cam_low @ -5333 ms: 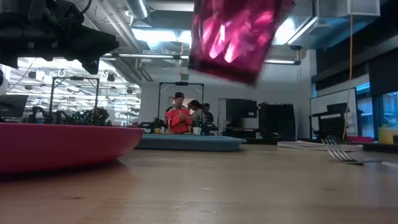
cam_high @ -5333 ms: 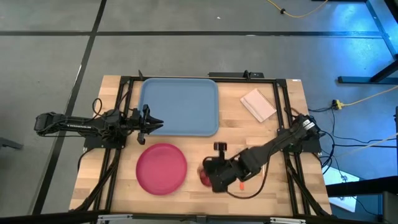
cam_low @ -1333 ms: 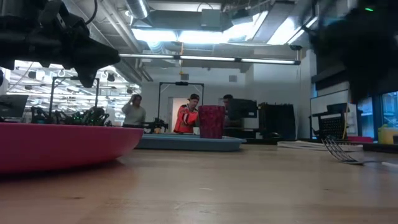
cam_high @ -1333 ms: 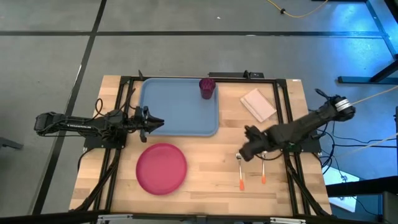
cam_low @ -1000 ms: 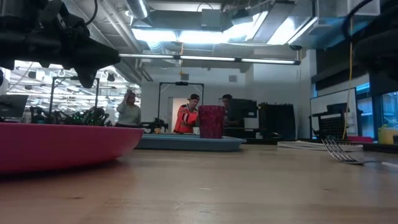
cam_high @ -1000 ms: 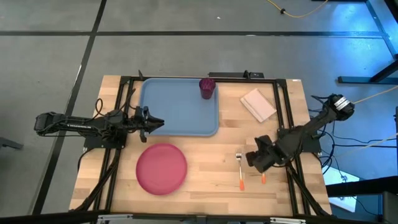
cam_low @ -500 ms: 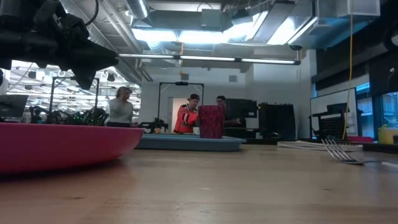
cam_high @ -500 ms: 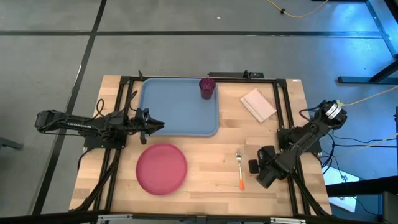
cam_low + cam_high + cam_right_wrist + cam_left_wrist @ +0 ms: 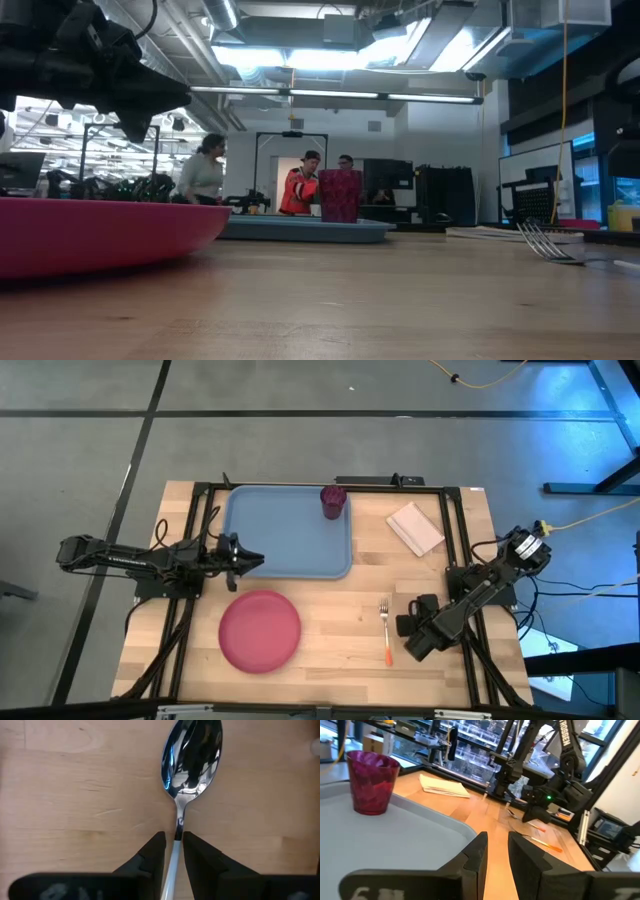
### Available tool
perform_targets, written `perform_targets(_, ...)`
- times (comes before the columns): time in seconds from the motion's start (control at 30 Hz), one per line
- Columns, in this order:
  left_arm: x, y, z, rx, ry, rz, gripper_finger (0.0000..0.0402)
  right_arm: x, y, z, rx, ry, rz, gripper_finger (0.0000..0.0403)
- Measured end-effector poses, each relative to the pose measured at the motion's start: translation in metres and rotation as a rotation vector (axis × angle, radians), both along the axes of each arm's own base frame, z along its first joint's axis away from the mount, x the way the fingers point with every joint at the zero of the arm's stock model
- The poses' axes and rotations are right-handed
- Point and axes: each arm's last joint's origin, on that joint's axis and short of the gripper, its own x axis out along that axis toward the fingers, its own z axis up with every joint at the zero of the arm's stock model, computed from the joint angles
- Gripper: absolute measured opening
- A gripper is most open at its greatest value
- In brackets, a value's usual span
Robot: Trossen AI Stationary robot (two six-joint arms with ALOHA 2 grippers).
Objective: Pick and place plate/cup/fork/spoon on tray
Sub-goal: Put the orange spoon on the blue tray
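Right gripper (image 9: 171,845) lower centre, jaws narrowly astride the silver-bowled, orange-handled spoon (image 9: 191,757) – thin neck, likely to slip; left gripper (image 9: 495,852) narrowly parted, empty.

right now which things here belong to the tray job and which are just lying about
Job: tray, cup standing on it, plate, fork, spoon between the right gripper's fingers.

Lying about: folded napkin, people beyond the table.
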Motion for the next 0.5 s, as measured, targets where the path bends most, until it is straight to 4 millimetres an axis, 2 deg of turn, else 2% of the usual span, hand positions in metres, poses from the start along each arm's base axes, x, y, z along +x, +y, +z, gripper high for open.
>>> perform_targets(0.17,-0.0002,0.0011,0.0000,0.002,0.000,0.039,0.0069,0.0005,-0.0003,0.0001,0.005,-0.002,-0.002,0.0073)
perform_targets(0.4,-0.0003,0.0016,0.0001,0.027,0.004,0.057,0.0069,0.0001,-0.0012,0.0004,-0.010,0.003,0.021,0.0014)
perform_targets(0.5,-0.0003,0.0017,0.0001,0.027,0.004,0.057,0.0069,-0.0003,-0.0018,0.0005,-0.018,0.008,0.025,0.0012)
